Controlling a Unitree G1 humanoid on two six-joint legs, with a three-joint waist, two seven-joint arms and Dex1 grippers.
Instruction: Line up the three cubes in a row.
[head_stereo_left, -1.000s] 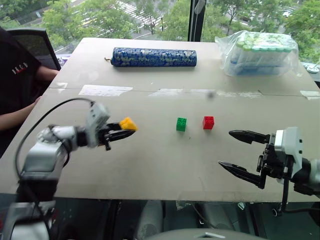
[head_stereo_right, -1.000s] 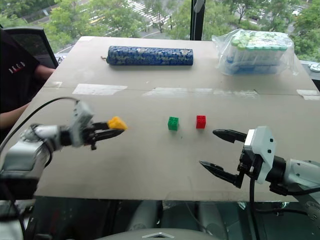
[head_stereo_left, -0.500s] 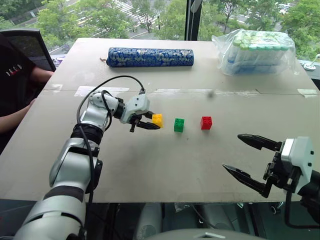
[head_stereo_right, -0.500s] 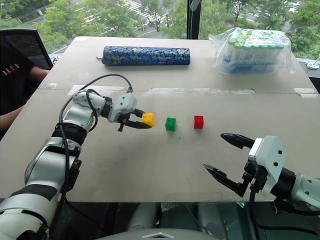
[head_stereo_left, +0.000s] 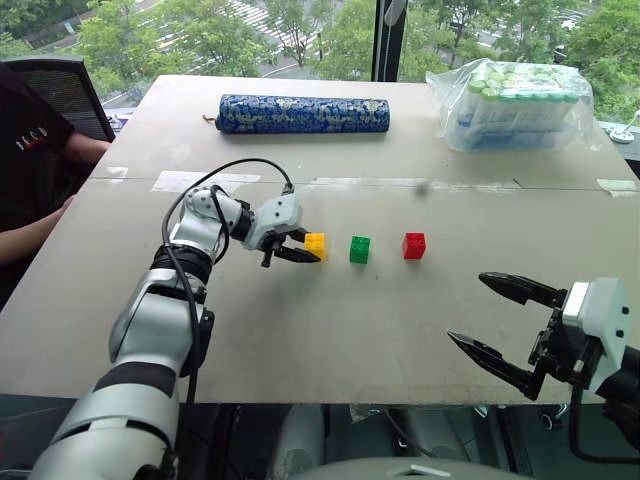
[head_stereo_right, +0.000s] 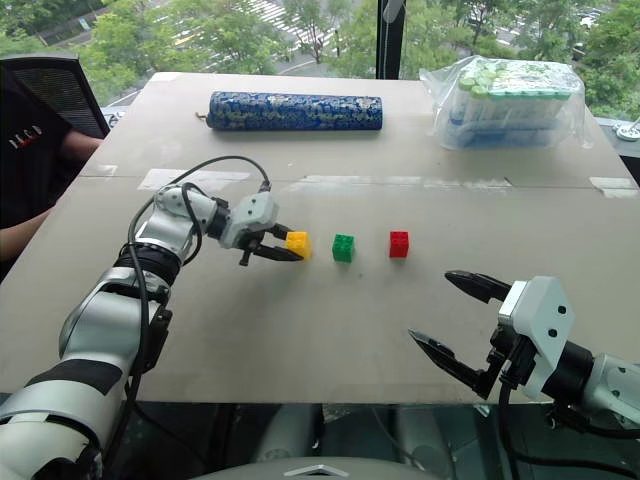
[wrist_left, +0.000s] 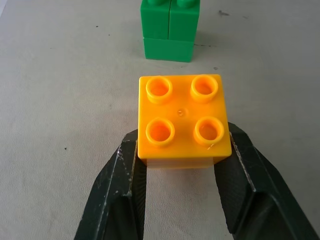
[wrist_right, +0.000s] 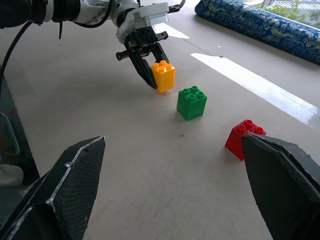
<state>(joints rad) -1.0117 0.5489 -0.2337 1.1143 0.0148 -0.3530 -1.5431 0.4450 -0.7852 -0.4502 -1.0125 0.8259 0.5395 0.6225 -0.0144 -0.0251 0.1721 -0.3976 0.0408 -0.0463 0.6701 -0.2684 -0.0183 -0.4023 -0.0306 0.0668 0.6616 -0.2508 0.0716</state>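
Cubes sit mid-tabletop in a row: yellow (head_stereo_left: 316, 243), green (head_stereo_left: 360, 249), red (head_stereo_left: 414, 245). Left tool (head_stereo_left: 299, 246) holds the yellow one by its flat sides. They look light, hard and smooth. Right tool (head_stereo_left: 492, 317) waits wide near the front edge.

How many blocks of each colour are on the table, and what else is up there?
Yellow block: 1
Green block: 1
Red block: 1
Blue patterned roll: 1
Clear bag of tubes: 1
Total: 5
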